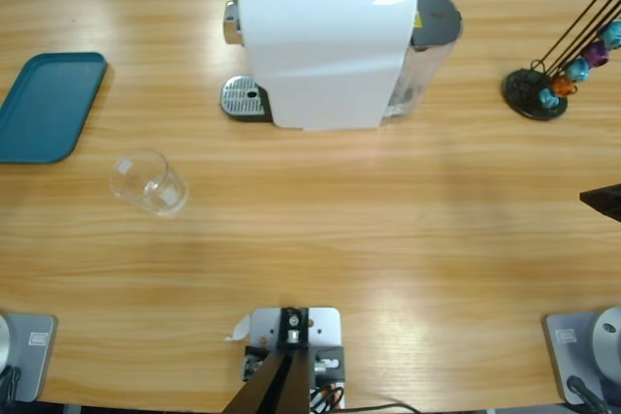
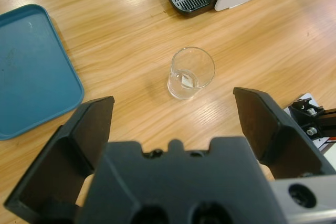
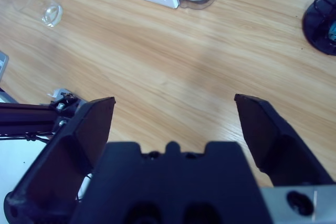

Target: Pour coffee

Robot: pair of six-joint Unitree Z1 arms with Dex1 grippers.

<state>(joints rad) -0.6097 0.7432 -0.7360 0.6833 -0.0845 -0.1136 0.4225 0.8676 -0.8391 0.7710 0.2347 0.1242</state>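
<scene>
A small clear glass tumbler stands upright on the wooden table, left of centre. It looks empty, and no coffee shows in any view. In the left wrist view the tumbler sits ahead of my left gripper, which is open with nothing between its jaws and hangs above the table short of the glass. My right gripper is open too and holds nothing, over bare wood far from the tumbler. In the high view only a dark tip at the right edge shows.
A big white coffee machine stands at the back, its drip tray facing left. A teal tray lies at the far left. A black rack with coloured capsules stands at the back right.
</scene>
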